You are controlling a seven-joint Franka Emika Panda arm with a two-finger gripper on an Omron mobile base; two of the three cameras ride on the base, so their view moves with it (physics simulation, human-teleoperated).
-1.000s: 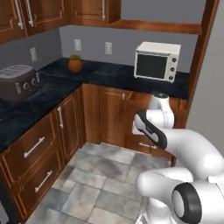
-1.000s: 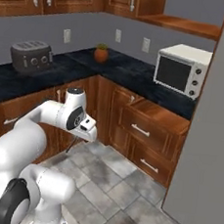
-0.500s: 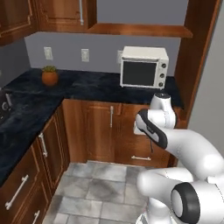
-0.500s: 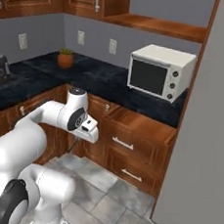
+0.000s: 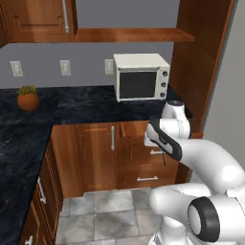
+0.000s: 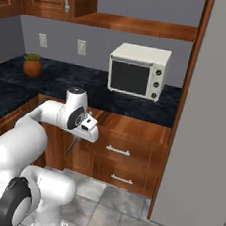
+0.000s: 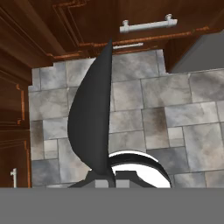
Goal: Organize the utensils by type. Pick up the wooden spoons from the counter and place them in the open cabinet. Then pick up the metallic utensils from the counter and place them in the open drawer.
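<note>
Dark, blade-shaped metallic utensil (image 7: 92, 118) hangs clamped in the tool (image 7: 106, 180), over the tiled floor (image 7: 188, 113) before the wooden drawers (image 6: 131, 147). Carry it level and steady; enter the open drawer from above.

White toaster oven (image 5: 141, 76) on dark surface (image 5: 72, 103), back against grey wall. Small potted plant (image 5: 27, 97) far left on same surface, well apart from oven. Three wall outlets (image 5: 65, 67) behind. Wooden shelf (image 5: 134, 34) above oven. Wood base cabinets with silver handles (image 6: 117, 150) below. Grey stone tile floor (image 7: 148, 118). Grey panel (image 6: 213, 121) at right.
</note>
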